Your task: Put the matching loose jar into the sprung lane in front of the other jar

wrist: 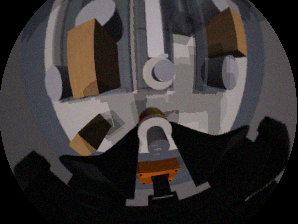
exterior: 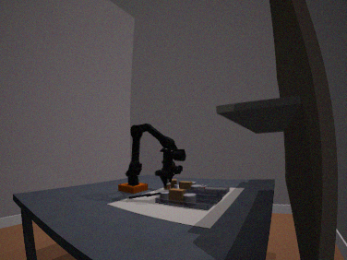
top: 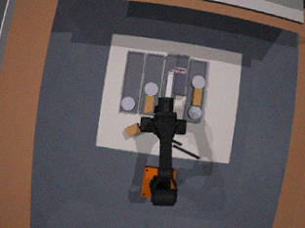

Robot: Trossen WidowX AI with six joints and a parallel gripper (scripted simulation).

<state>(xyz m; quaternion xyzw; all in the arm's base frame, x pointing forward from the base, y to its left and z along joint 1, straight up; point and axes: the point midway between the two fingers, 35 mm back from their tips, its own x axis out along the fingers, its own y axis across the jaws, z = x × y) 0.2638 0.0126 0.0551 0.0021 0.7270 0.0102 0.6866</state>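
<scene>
My gripper (wrist: 153,127) (exterior: 167,185) is shut on a jar with a pale ring-shaped top and a grey knob (wrist: 159,145); a strip of reddish-olive body shows at its far side. It stands between the fingers, in front of the lanes; whether its base touches the mat is hidden. A jar with a similar pale top and grey knob (wrist: 163,70) stands at the front of the sprung lane (top: 171,61), straight ahead of the held jar and apart from it. A long white strip (wrist: 154,30) (top: 169,83) runs behind it. The arm hides both jars in the top view.
Neighbouring lanes hold pale round-topped items (top: 150,89) (top: 198,82) and tan blocks (top: 149,105) (top: 197,97) (wrist: 82,60). A loose tan block (top: 132,130) (wrist: 90,135) lies left of the gripper. Dark thin bars (top: 186,151) lie to its right on the white mat (top: 221,109).
</scene>
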